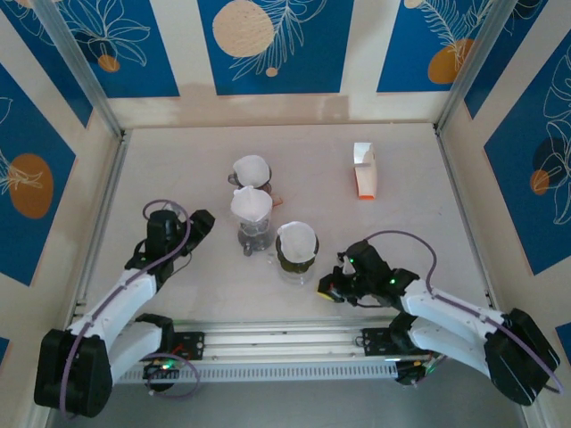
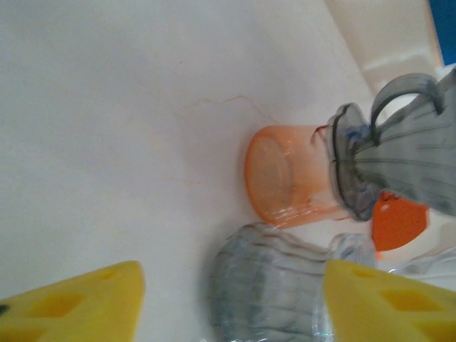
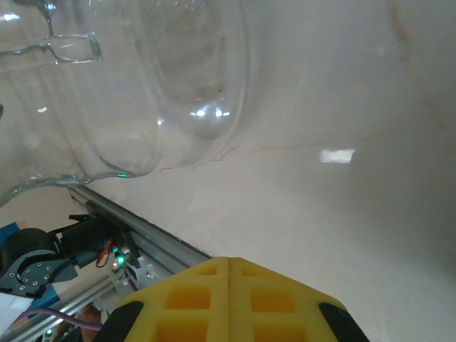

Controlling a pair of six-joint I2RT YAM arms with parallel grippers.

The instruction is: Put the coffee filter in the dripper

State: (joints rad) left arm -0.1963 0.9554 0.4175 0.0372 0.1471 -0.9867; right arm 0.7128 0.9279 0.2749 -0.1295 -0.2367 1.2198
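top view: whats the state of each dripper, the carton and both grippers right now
far dripper: upright, white filter seated in it
middle dripper: upright, white filter in it
near dripper: upright, white filter in it
carton: standing, top looks open
left gripper: open, empty, beside the drippers
right gripper: shut, holding nothing

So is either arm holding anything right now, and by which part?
Nothing is held. The left gripper has its jaws open, short of the nearest dripper; the right gripper has its jaws shut together, empty.
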